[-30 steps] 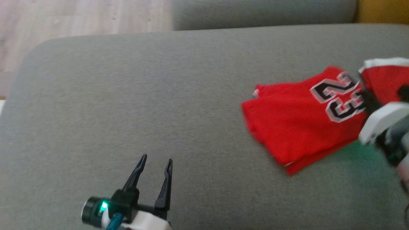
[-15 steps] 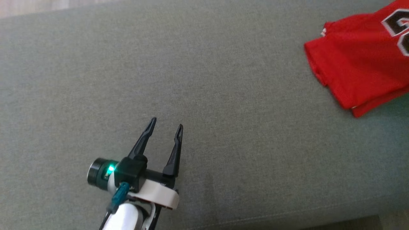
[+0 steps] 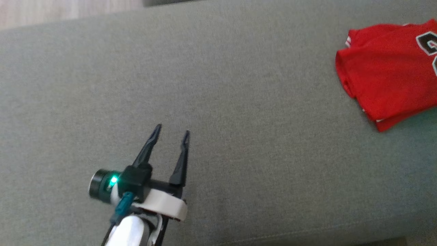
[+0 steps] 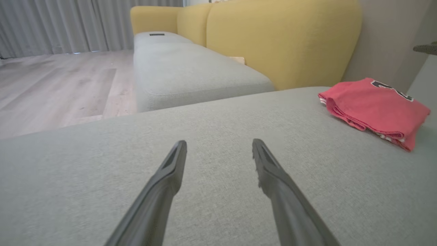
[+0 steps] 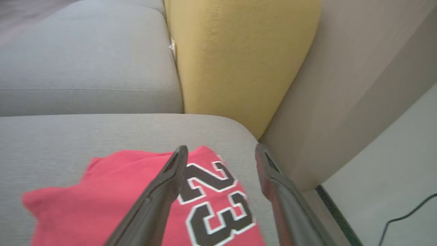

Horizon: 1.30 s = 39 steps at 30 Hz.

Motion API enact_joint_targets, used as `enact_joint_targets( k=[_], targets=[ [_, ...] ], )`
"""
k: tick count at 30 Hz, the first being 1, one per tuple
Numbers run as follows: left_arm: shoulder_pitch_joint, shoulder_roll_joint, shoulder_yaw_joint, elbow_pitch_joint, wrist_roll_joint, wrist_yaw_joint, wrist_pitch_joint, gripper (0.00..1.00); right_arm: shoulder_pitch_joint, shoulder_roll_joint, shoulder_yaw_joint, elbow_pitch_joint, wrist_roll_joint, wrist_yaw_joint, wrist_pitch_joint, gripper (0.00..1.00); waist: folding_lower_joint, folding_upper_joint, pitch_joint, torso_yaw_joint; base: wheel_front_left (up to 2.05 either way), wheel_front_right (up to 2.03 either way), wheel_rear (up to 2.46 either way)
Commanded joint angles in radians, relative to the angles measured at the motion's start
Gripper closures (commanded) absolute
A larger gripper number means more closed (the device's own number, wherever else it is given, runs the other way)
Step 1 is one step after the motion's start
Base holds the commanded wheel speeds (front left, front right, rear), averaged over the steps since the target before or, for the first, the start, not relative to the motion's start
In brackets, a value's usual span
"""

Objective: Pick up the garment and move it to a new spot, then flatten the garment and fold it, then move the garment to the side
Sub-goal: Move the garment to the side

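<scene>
The left gripper (image 3: 171,130) hangs low over the grey seat cushion (image 3: 239,143), its 2 dark fingers spread apart with nothing between them, and a green light glows on the housing at its wrist. The garment (image 3: 385,89), a red jersey folded into a stack of layers, lies on the same cushion well off to this gripper's right and a little ahead of its fingertips. Further ahead of this gripper sit a second grey cushion (image 4: 191,71) and a yellow backrest (image 4: 273,37), with wooden floor (image 4: 51,85) off to its left. The right gripper (image 5: 222,148) is over the jersey, its 2 fingers likewise spread wide and pinching nothing. The black, white-edged 23 shows beneath and between them. Whether those fingers touch the cloth cannot be told. Beyond this gripper's tips the yellow backrest rises, and to its right a thin dark cable (image 5: 406,215) lies on pale floor.
</scene>
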Motion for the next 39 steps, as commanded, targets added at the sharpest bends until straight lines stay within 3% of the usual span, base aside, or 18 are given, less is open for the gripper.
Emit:
enact_joint_targets(
  k=[1, 6, 11, 15, 19, 23, 29, 39],
  targets=[
    [0.018, -0.004, 0.049, -0.035, -0.021, 0.02, -0.012, 0.0, 0.056, 0.05, 0.002, -0.016, -0.009, 0.002, -0.041, 0.0, 0.0, 0.0, -0.065, 0.013, 0.0, 0.0, 0.0],
    [0.081, -0.004, 0.091, -0.053, -0.089, 0.035, -0.012, 0.0, 0.182, 0.176, 0.026, -0.068, 0.002, 0.002, -0.086, 0.0, 0.0, 0.0, -0.149, 0.023, 0.0, 0.0, 0.0],
    [0.17, -0.004, 0.149, -0.054, -0.146, 0.0, -0.012, 0.0, 0.367, 0.291, 0.06, -0.178, 0.048, 0.002, -0.099, 0.0, 0.0, 0.0, -0.234, 0.023, 0.0, 0.0, 0.0],
    [0.208, -0.004, 0.189, -0.071, -0.139, -0.004, -0.012, 0.0, 0.497, 0.341, 0.038, -0.374, 0.072, 0.002, -0.1, 0.0, 0.0, 0.0, -0.266, 0.029, 0.0, 0.0, 0.0],
    [0.242, -0.004, 0.229, -0.076, -0.113, 0.042, -0.012, 0.0, 0.654, 0.398, -0.008, -0.604, 0.072, 0.002, -0.1, 0.0, 0.0, 0.0, -0.286, 0.034, 0.0, 0.0, 0.0],
    [0.259, -0.004, 0.244, -0.076, -0.096, 0.06, -0.012, 0.0, 0.793, 0.433, -0.042, -0.795, 0.001, 0.002, -0.1, 0.0, 0.0, 0.0, -0.303, 0.043, 0.0, 0.0, 0.0],
    [0.284, -0.004, 0.27, -0.098, -0.084, 0.034, -0.012, 0.0, 0.969, 0.472, -0.058, -1.008, -0.148, 0.002, -0.1, 0.0, 0.0, 0.0, -0.337, 0.066, 0.0, 0.0, 0.0],
    [0.358, -0.004, 0.286, -0.127, -0.055, -0.014, -0.012, 0.0, 1.126, 0.51, -0.149, -1.086, -0.196, 0.002, -0.1, 0.0, 0.0, 0.0, -0.367, 0.082, 0.0, 0.0, 0.0]
  ],
)
